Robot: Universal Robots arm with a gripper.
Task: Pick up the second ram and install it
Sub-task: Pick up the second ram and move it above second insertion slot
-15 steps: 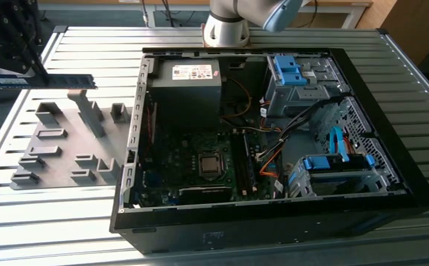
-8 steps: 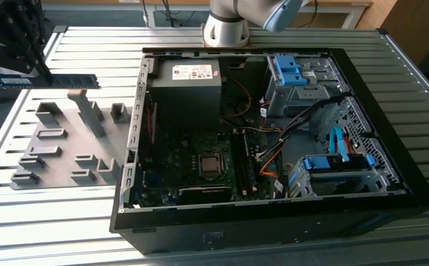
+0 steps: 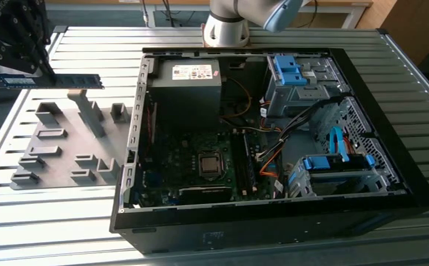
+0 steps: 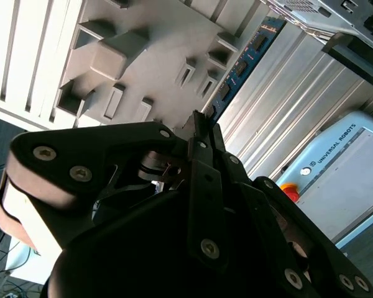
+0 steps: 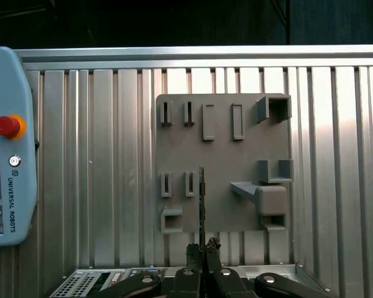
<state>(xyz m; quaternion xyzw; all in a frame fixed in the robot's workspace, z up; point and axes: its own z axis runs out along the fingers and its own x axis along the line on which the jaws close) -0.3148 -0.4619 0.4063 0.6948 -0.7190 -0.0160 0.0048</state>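
Pincer clamped around the middle of the second ram. The ram is held level in the air over the grey holder plate, to the exterior view's left of the open computer case on the slatted counter. In the first wrist view the ram appears edge-on, extending from the pincer tips across the plate.

At the exterior view's upper left, the claw runs off the frame edge and covers a stretch of the second ram. In the first wrist view the second ram shows edge-on, its faces hidden; the teach pendant is cropped.
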